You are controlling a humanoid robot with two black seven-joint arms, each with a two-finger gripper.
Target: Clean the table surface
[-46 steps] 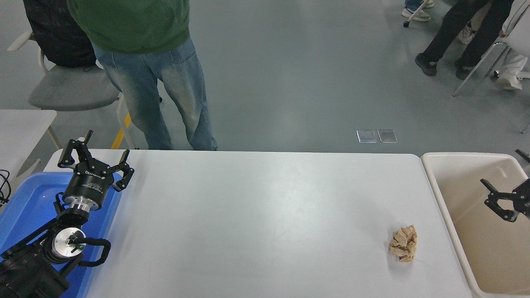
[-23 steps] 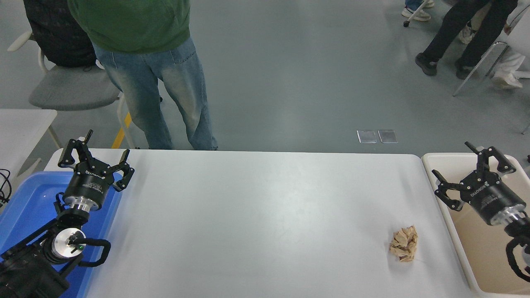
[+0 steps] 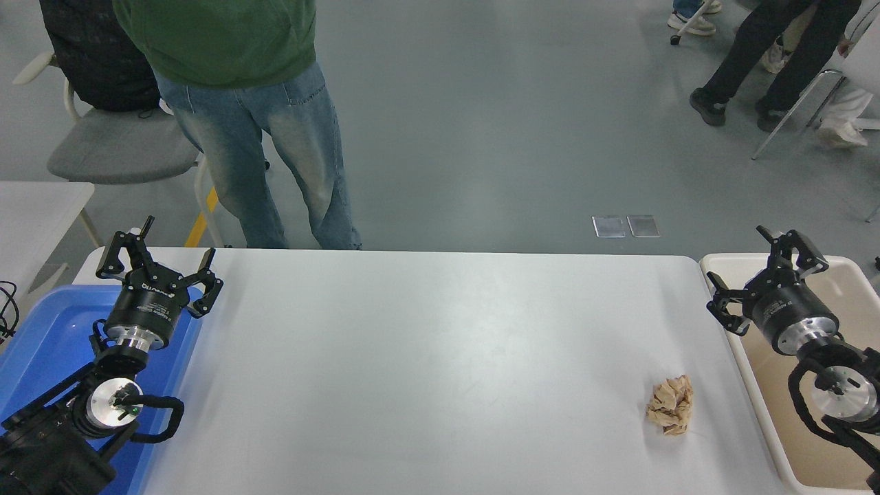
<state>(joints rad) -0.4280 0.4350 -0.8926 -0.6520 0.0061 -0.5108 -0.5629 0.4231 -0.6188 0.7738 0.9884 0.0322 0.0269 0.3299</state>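
Note:
The table surface (image 3: 426,357) is a wide white top that fills the middle of the head view. A crumpled tan paper ball (image 3: 670,405) lies on it near the front right. My right gripper (image 3: 766,275) is open and empty, above the cream tub's left rim, up and to the right of the paper ball and apart from it. My left gripper (image 3: 158,265) is open and empty, parked at the lower left over the blue bin.
A cream plastic tub (image 3: 729,323) stands against the table's right end. A blue bin (image 3: 48,344) sits at the left end. A person in jeans (image 3: 275,158) stands at the far edge. A smaller white table (image 3: 34,213) and a chair (image 3: 117,151) are at far left.
My right arm has swung in from the right edge, over the cream tub, leftward and toward the far side. The paper ball and left arm have not moved.

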